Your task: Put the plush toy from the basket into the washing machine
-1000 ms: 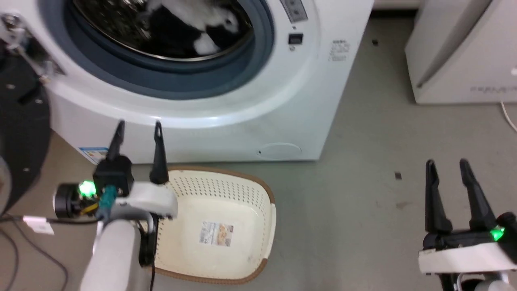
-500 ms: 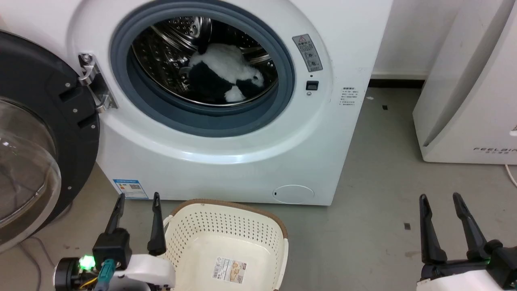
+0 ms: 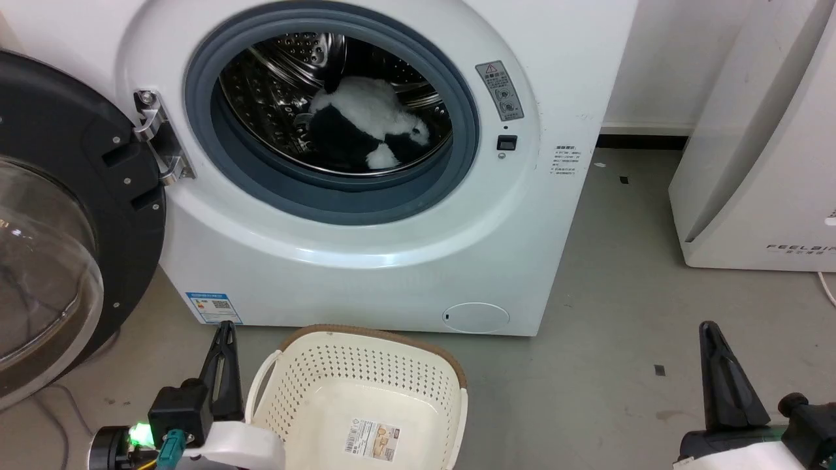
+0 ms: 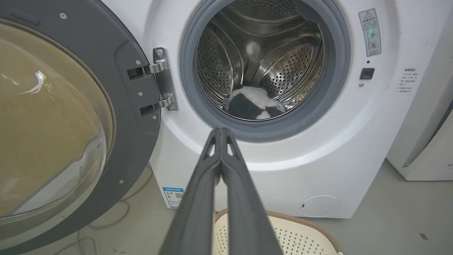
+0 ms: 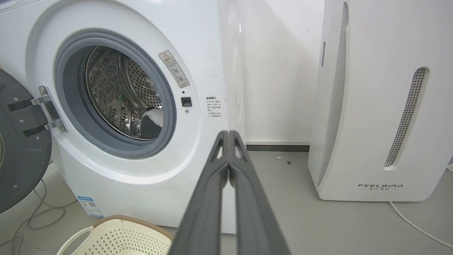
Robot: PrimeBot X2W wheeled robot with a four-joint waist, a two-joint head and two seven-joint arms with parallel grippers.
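Lying in one washing machine (image 3: pixel 392 274), one plush toy (image 3: pixel 366 117); one basket (image 3: pixel 353 365).

The washer (image 3: pixel 366 274) stood on the floor (image 3: pixel 607 261), backed up to the wall (image 3: pixel 653 65). Its door (image 3: pixel 78 215) hung open to its left, hinged on the left of its front. The toy (image 3: pixel 366 124) lay in the drum (image 3: pixel 287 72), at the bottom. The basket (image 3: pixel 339 365) sat on the floor just before the washer, with a label (image 3: pixel 372 438) on its own bottom. The left gripper (image 3: pixel 226 329) was just left of the basket, and the right gripper (image 3: pixel 710 329) was well to its right. An appliance (image 3: pixel 757 170) stood right of the washer, apart from it, near the wall.
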